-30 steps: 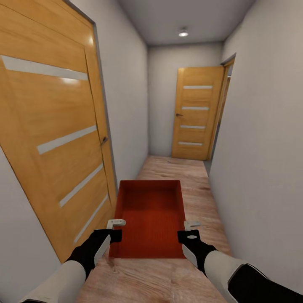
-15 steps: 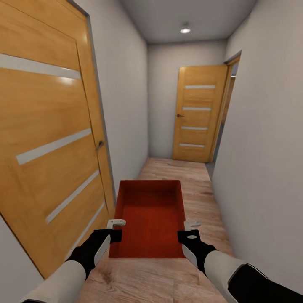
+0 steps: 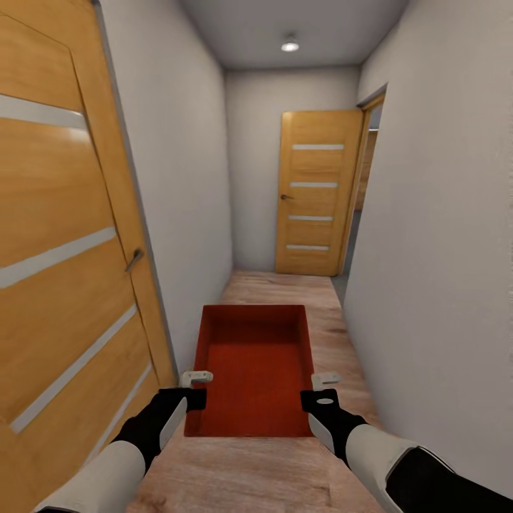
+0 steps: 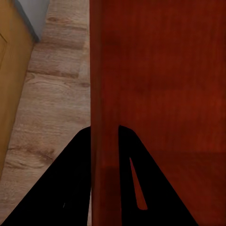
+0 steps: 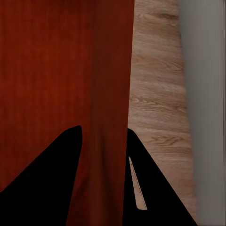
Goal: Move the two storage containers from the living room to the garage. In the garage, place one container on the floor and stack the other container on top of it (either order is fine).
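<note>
One container [image 3: 253, 367], long axis pointing seemingly down-corridor.

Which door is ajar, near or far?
The far door at the hallway's end: it swings off its frame, leaving a gap at its right. The near door sits shut.

No text, label, brand, number or sign can be read on any surface in these views.
</note>
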Robot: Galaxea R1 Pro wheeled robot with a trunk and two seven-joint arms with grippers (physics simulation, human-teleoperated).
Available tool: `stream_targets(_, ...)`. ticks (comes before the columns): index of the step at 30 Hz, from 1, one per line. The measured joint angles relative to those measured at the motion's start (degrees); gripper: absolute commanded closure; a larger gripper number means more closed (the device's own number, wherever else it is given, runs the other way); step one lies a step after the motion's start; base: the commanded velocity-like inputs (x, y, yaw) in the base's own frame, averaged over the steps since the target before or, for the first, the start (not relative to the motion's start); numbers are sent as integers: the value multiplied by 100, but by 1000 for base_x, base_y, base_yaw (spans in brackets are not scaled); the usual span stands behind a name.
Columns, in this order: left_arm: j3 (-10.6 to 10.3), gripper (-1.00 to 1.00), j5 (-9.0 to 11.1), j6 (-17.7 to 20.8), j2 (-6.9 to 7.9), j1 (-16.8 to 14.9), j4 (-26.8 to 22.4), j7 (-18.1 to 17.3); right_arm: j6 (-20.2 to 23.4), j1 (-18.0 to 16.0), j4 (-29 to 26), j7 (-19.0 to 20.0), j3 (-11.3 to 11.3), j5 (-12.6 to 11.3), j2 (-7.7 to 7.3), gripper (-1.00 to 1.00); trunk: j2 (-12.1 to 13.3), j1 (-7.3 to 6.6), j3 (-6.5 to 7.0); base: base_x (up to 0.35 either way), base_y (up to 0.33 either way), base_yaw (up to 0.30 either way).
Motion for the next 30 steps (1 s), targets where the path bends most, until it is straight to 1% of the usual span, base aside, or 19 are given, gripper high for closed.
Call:
stream_targets(13, 3, 100, -7, 5, -4, -1, -4, 4, 0, -2, 0, 6, -2, 0, -3, 100, 0, 0, 0, 322, 0, -184)
stream_targets(30, 17, 100, -35, 9, -16, 1, -5, 4, -1, 2, 1, 19, -9, 2, -11, 100, 0, 0, 0, 322, 0, -10)
